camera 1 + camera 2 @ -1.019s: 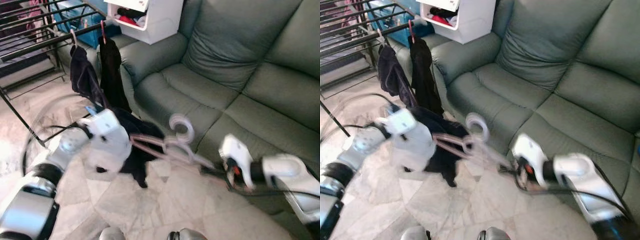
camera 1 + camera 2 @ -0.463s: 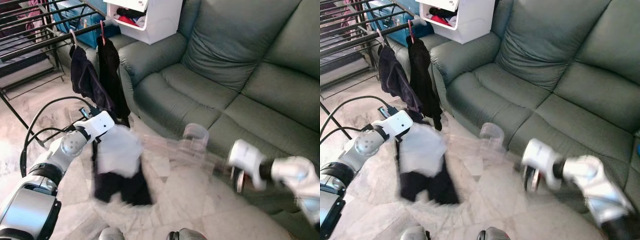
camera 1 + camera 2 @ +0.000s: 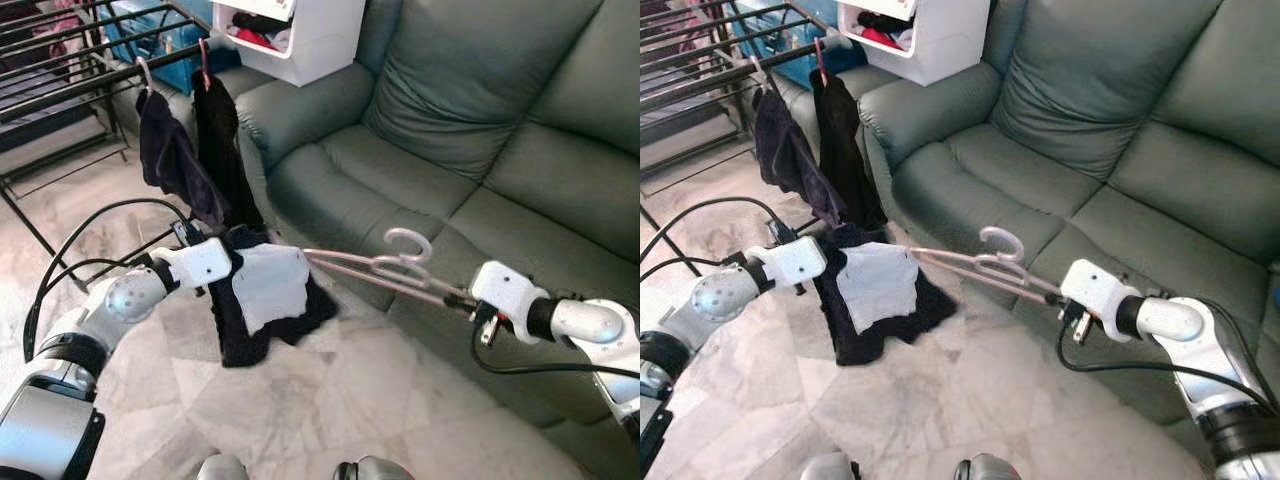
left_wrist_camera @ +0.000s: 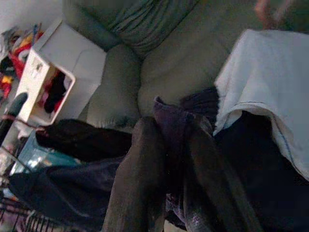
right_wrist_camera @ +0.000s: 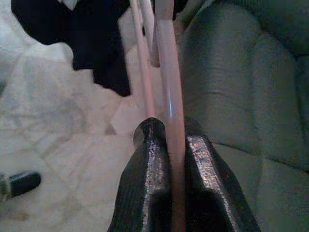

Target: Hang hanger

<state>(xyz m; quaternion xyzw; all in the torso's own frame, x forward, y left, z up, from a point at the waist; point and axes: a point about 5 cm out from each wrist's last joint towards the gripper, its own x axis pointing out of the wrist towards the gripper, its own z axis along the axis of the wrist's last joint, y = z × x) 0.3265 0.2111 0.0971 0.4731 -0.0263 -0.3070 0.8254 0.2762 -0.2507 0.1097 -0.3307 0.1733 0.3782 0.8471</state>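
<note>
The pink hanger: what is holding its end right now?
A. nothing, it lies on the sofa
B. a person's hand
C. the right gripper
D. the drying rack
C. In the right wrist view the right gripper has its jaws shut on the pink hanger, while the left gripper pinches the dark garment that hangs from the hanger's other end.
</note>
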